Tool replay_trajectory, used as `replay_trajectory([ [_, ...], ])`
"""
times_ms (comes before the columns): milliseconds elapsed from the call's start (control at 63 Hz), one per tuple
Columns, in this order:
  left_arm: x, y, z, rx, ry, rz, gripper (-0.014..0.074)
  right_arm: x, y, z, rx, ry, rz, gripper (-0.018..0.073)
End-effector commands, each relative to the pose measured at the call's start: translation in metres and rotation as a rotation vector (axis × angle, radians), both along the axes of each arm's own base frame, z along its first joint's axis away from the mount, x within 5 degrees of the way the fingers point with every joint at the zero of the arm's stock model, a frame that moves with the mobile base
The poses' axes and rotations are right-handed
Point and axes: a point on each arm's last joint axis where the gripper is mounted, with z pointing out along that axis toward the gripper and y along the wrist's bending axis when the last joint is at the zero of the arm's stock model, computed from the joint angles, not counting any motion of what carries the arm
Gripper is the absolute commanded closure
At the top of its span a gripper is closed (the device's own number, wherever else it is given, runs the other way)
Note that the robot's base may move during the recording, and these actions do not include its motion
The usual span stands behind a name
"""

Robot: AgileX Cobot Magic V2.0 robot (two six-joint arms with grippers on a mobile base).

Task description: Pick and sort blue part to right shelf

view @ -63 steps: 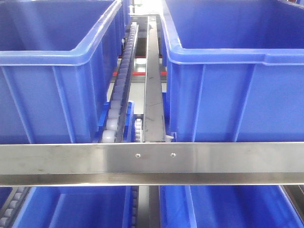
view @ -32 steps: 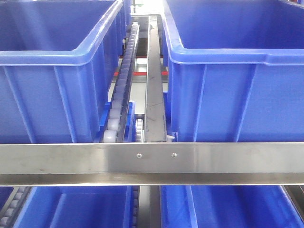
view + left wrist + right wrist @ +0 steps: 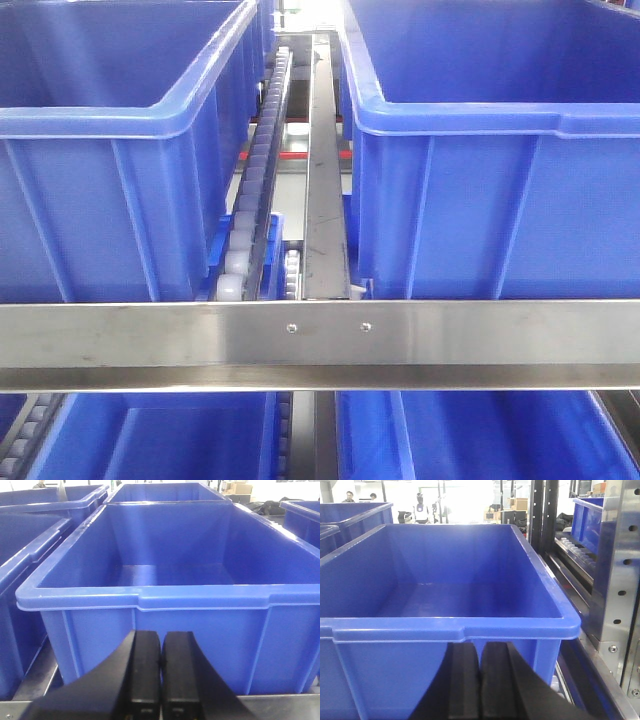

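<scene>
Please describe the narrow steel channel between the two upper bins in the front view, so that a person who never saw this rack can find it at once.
Start at the wide steel crossbar across the front of the right shelf. Above it stand two large blue bins, the left bin and the right bin. In the gap between them runs the steel channel, flat and grey, unlike the white roller track on its left.

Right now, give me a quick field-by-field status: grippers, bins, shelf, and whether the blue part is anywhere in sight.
left gripper: shut, nothing between the fingers, facing a bin
right gripper: shut, nothing held, facing a bin
left-wrist bin: open top, visible interior bare
right-wrist bin: open top, visible interior bare
right shelf: steel crossbar in front, two blue bins above, more bins below
roller track: runs between the upper bins
blue part: not visible in any view
</scene>
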Motion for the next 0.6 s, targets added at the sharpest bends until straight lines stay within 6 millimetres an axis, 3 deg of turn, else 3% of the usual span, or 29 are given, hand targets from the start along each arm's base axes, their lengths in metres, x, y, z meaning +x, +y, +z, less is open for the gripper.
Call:
replay_trajectory([
  [0, -0.0009, 0.0004, 0.0, -0.025, -0.068, 0.002, 0.0461, -0.0049, 0.0003, 0.0169, -0.014, -0.135, 0.001, 0.0503],
  [587, -0.0009, 0.0004, 0.0, -0.025, -0.068, 0.002, 0.0461, -0.0049, 0.0003, 0.0169, -0.014, -0.135, 0.001, 0.0503],
])
